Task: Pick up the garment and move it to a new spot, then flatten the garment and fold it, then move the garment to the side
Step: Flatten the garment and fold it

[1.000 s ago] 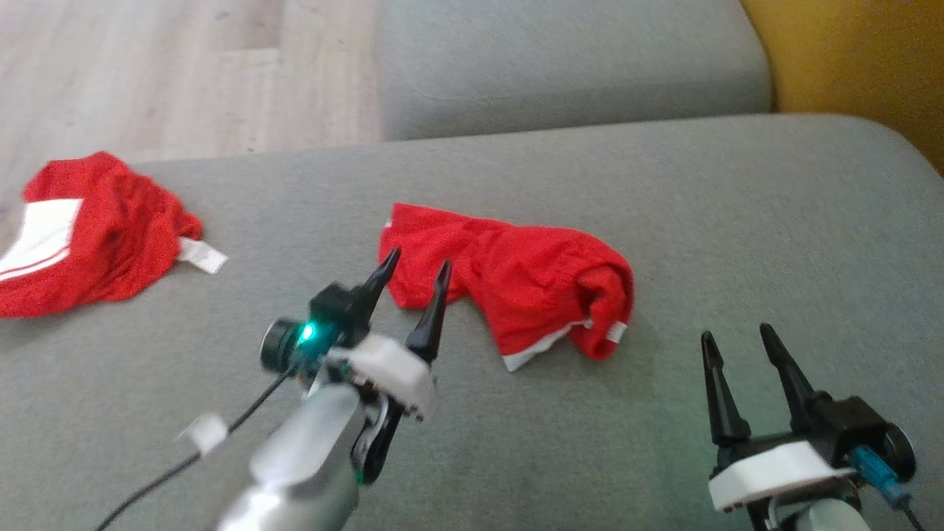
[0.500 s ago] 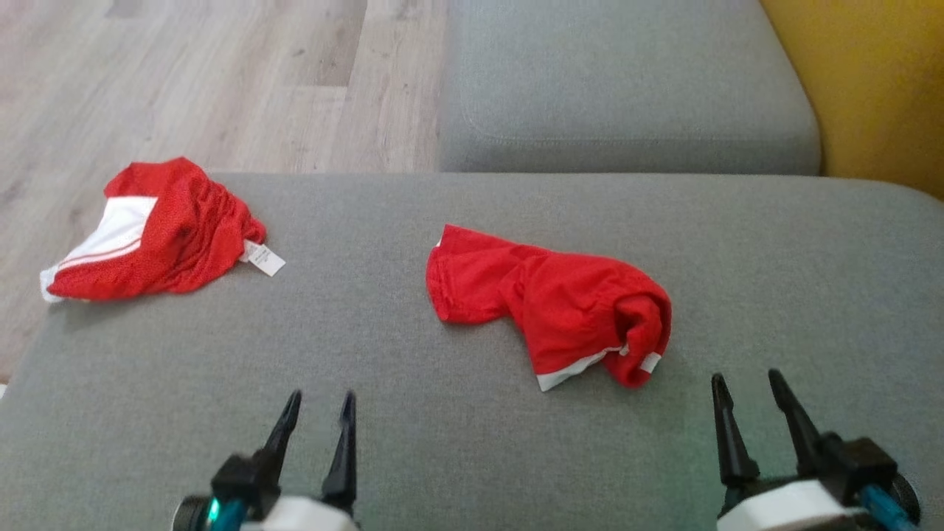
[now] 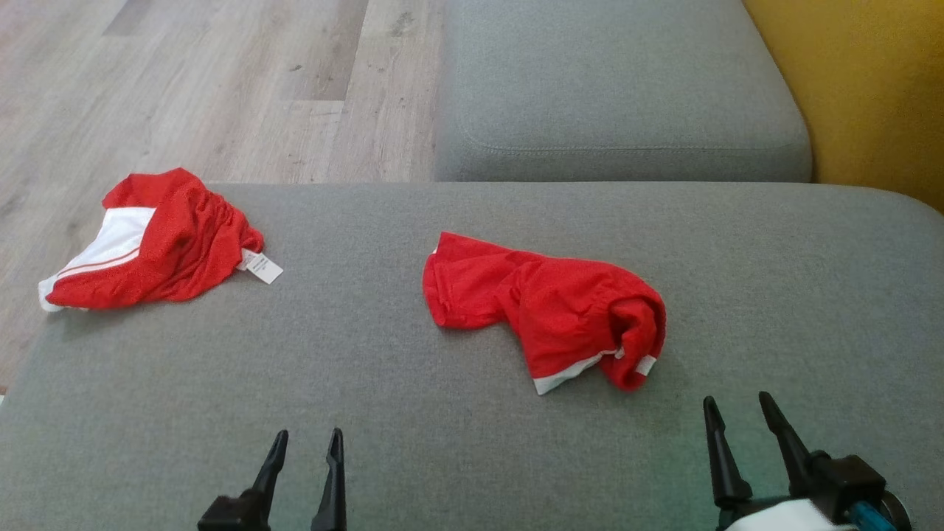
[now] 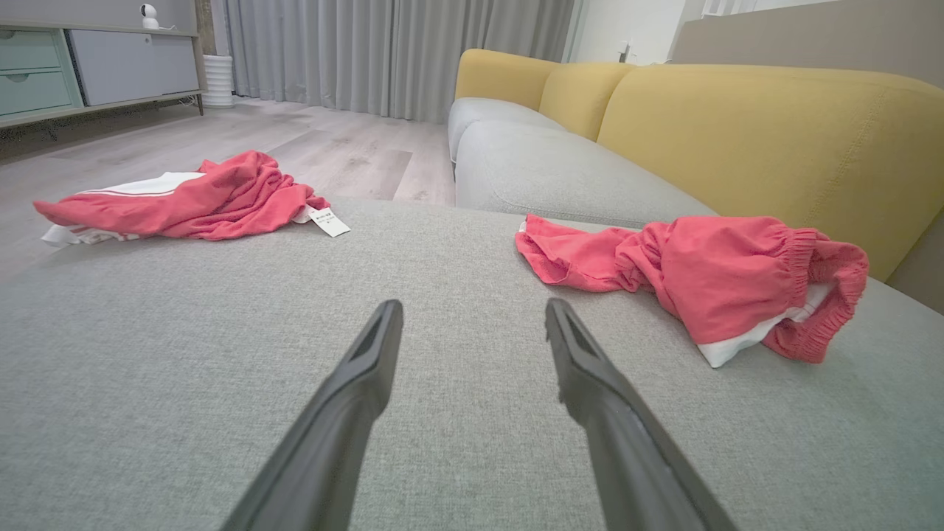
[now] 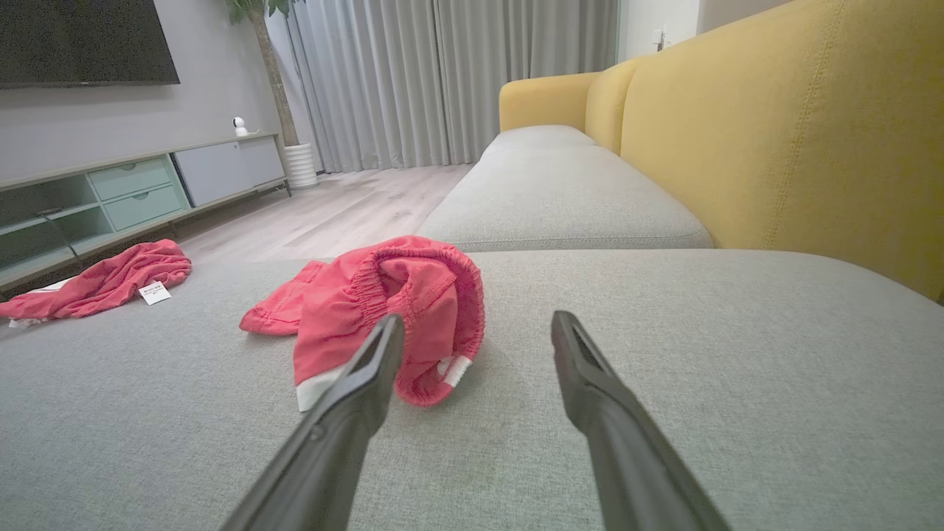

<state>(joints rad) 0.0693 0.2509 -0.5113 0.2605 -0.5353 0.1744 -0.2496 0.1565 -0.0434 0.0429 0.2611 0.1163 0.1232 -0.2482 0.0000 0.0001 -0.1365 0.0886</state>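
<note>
At the far left corner of the grey cushion (image 3: 472, 457) lies a second red cloth (image 3: 147, 240) with a white panel, and over the cushion's near edge, left of middle, the left claw (image 3: 308, 435) hangs released, nothing between its fingers. The garment (image 3: 546, 310) lies crumpled at the cushion's middle, its long axis slanting from far left to near right: the flatter end points far left, and the bunched elastic end with white trim points near right. Over the cushion's near edge on the right, the right claw (image 3: 737, 402) hangs spread and empty, near that bunched end but apart from it.
</note>
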